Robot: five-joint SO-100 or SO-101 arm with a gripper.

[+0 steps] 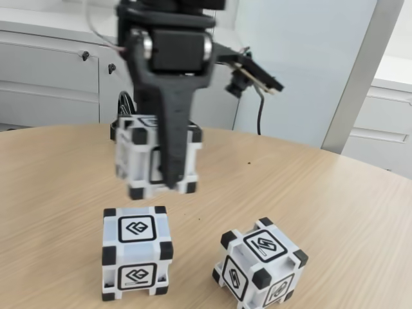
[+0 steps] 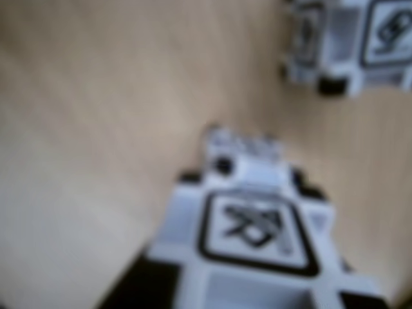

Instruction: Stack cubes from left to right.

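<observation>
In the fixed view my gripper (image 1: 161,170) is shut on a white cube (image 1: 138,161) with black corners, holding it in the air. One black finger (image 1: 170,148) runs down the cube's front face. This cube hangs above and just behind a second cube (image 1: 136,251) resting on the table at the front left. A third cube (image 1: 261,267) lies to its right, turned at an angle. The wrist view is blurred: the held cube (image 2: 251,238) sits at the bottom centre, and another cube (image 2: 354,38) lies on the table at the top right.
The round wooden table (image 1: 335,206) stretches right and back to its curved far edge. White cabinets (image 1: 51,77) stand behind on the left and a pale wall panel (image 1: 302,64) on the right. A small camera (image 1: 248,77) with a cable juts from the arm's right side.
</observation>
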